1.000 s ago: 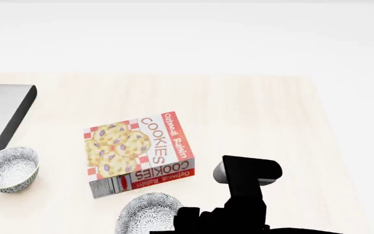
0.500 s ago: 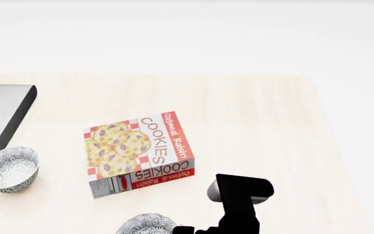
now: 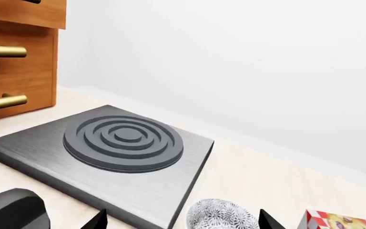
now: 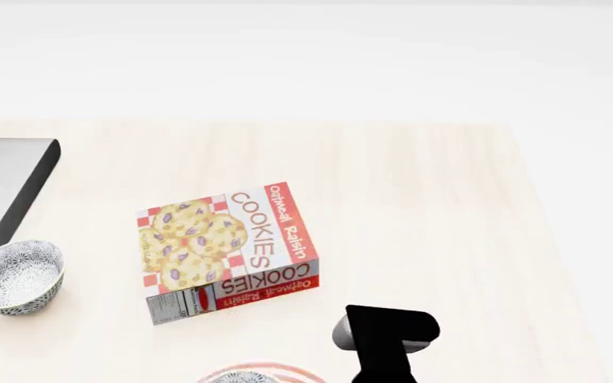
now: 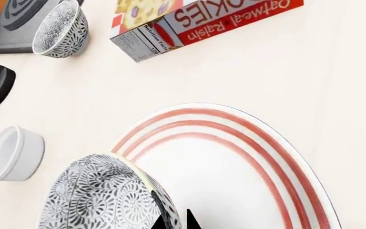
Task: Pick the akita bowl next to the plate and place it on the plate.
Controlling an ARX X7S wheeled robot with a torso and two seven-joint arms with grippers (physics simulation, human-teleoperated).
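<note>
The right fingers (image 5: 173, 220) pinch the rim of the bowl (image 5: 103, 198), held tilted over the plate (image 5: 247, 167) edge. Beyond lie a cup (image 5: 15, 152), cookie box (image 4: 227, 249), second bowl (image 4: 16, 276) and burner (image 3: 122, 138). Left fingers: cannot tell.

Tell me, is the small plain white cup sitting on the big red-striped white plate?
No, in the right wrist view the small plain white cup stands on the bare table, apart from the large red-striped white plate.

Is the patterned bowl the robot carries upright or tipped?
Tipped. In the right wrist view the bowl leans on its side over the striped plate's edge, its patterned inside facing the camera, with dark jaws at its rim.
</note>
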